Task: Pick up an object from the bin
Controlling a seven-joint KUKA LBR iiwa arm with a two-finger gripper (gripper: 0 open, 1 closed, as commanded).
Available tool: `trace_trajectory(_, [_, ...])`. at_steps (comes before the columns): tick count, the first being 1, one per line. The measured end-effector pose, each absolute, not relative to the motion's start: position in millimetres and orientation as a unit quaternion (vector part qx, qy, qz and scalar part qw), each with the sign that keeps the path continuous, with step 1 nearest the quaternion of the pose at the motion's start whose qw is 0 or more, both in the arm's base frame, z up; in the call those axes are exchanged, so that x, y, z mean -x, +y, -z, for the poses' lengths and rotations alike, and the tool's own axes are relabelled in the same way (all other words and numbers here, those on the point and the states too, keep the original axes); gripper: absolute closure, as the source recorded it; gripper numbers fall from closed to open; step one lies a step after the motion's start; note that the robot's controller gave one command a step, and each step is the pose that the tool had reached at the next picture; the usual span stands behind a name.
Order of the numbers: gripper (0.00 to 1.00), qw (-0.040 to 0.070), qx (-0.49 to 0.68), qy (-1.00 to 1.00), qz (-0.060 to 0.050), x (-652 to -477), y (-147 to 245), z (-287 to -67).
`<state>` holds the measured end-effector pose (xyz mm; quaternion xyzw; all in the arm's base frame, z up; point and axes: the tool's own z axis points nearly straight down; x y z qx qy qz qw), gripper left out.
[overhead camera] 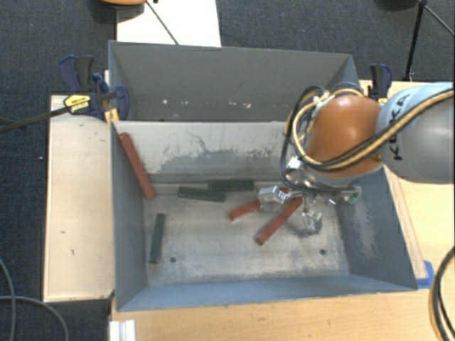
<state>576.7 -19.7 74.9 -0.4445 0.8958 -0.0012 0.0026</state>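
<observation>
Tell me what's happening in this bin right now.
The arm's gripper is low in the right part of the grey bin, over a slanted red stick on the floor. A second red stick lies just left of it. Green sticks lie further left; nothing looks lifted yet.

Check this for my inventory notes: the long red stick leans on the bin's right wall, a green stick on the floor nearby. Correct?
No. The camera view shows the long red stick leaning on the bin's left wall; the green stick is on the floor nearby.
</observation>
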Motion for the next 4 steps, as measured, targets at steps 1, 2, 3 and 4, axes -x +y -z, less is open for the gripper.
trace_trajectory(1, [1.00, 0.002, 0.494, 0.869, 0.000, -578.6, -30.7, -70.7])
trace_trajectory(2, [1.00, 0.002, 0.494, 0.869, 0.000, -578.6, -30.7, -70.7])
trace_trajectory(3, [1.00, 0.002, 0.494, 0.869, 0.000, -578.6, -30.6, -70.7])
trace_trajectory(4, [1.00, 0.002, 0.494, 0.870, 0.000, -578.3, -30.6, -71.8])
